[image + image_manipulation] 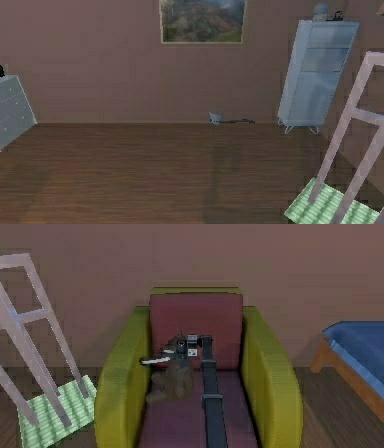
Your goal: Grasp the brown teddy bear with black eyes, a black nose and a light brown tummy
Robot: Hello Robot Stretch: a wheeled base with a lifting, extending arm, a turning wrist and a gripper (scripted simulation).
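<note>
Stretching across the armchair (120,374), gripper (160,358) at the teddy bear (178,382). Can't tell whether it holds anything.

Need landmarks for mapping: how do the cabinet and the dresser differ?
The cabinet is tall and narrow; the dresser is low. The cabinet stands on thin legs at the forward view's right, while the dresser is cut off by the left edge. Both are pale and stand by walls.

What seemed a teddy bear (176,379) lay on the seat of the armchair (118,374), with the gripper (160,359) at it; a ladder (40,329) stood left of the chair, a bed (358,346) to its right.
</note>
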